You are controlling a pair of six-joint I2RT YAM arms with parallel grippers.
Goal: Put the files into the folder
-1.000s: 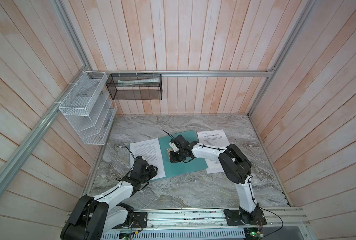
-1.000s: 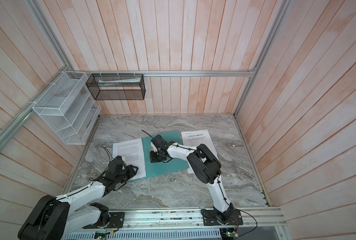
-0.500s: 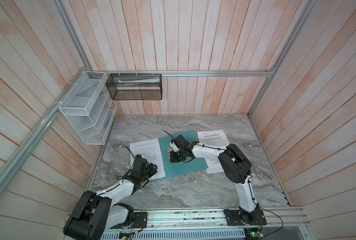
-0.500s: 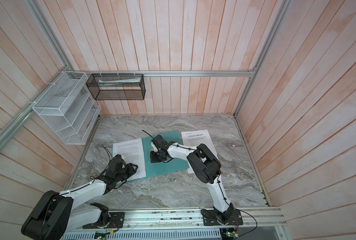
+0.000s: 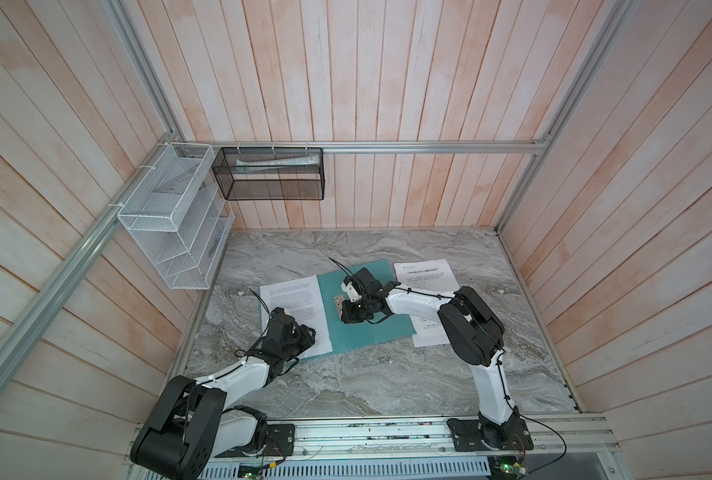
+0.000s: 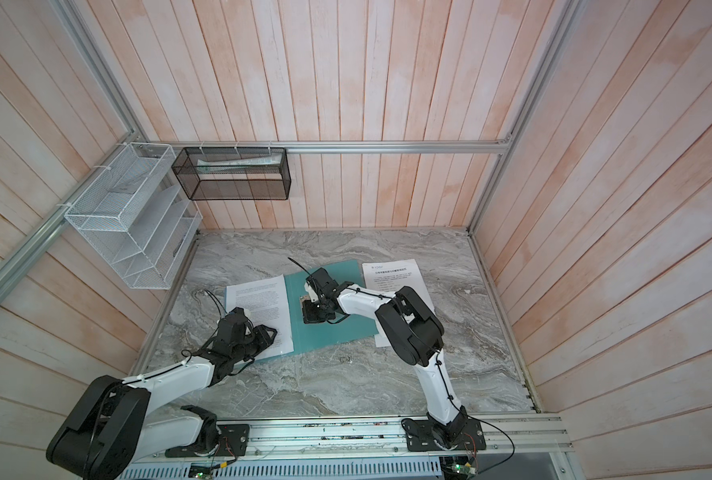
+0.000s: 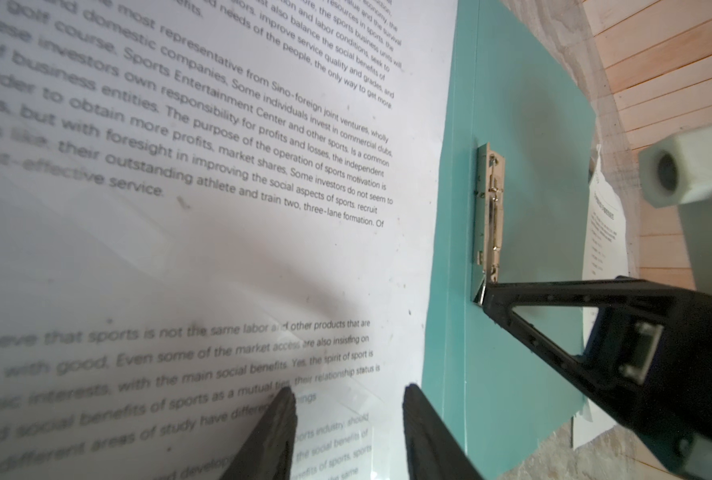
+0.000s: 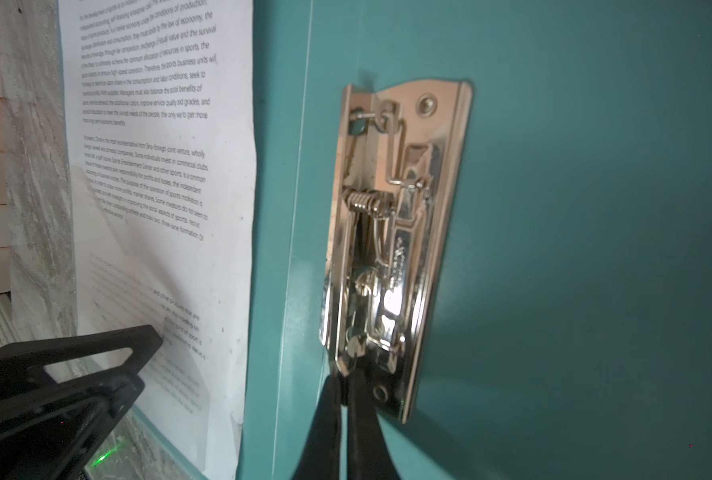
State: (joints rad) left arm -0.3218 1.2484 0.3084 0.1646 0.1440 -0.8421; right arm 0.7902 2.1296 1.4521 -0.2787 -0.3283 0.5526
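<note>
Left pincer (image 7: 348, 399): released, jaws apart, nothing between them. Directly under its tips: printed sheet (image 7: 221, 208), white, dense black paragraphs, faintly rippled; actual contact cannot be told. The sheet lies flat on one flap of the folder (image 7: 512, 124), with a teal rim showing past its edges.

Just beyond that sheet: the folder's spine fold, then the metal clip (image 8: 391, 249), chromed, with spring and lever, riveted to the other flap. Folder is thin, teal-green, open flat on the grey marbled worktop (image 5: 387, 382).

Right pincer (image 8: 348, 374): clenched, tips together against the clip's end; whether they nip the lever cannot be told.

Behind the right pincer, partly under its arm: headed sheet (image 5: 425, 278), white, heading line on top, lying along the folder's outer edge.

Well beyond both pincers, on the walls: white wire rack (image 5: 171, 232), black mesh basket (image 5: 271, 178).
</note>
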